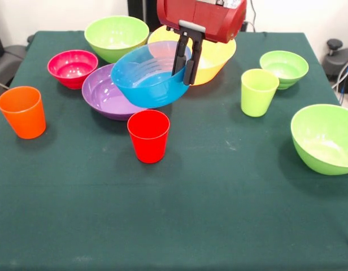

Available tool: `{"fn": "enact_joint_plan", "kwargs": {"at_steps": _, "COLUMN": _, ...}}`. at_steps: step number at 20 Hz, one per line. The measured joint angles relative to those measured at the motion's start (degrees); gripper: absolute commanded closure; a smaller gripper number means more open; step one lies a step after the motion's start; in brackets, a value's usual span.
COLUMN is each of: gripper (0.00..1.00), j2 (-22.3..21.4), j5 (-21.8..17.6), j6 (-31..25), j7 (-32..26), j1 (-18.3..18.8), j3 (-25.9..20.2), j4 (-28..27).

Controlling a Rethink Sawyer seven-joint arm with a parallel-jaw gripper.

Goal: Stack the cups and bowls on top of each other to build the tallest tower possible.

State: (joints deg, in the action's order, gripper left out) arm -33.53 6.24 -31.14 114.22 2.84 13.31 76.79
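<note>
So the blue bowl [148, 82] is being held up off the tabletop [219, 197], tilted, with its opening tipped toward the camera. The hand [187, 65] is clamped on the bowl's rim at the picture's right side, one finger inside the wall and one outside, so the bowl hangs off to the picture-left of the hand rather than under it.

The thing that matters for the next move: the red cup [148, 135] is standing upright, mouth up, just below and in front of the held bowl, almost straight under the bowl's middle and a bit left of the hand itself. If the bowl is meant to be set on that cup, it looks like mostly a lowering plus a levelling-out, since the bowl is carried at a slant and would slide off if dropped like that.

The purple bowl [106, 93] is sitting right behind and partly under the blue one, and whether they're touching can't be told. The yellow bowl [219, 56] is behind the hand.

Nothing is stacked yet by the look of it. The orange cup [22, 111] and lime green cup [258, 91] are well apart on either side.
</note>
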Motion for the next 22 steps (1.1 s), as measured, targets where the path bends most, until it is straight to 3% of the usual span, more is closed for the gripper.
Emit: {"fn": "enact_joint_plan", "kwargs": {"at_steps": 22, "gripper": 1.00, "j2": 0.23, "j5": -3.54, "j6": 4.83, "j7": 0.00, "j1": 0.64, "j3": -0.73, "j4": 1.14}}
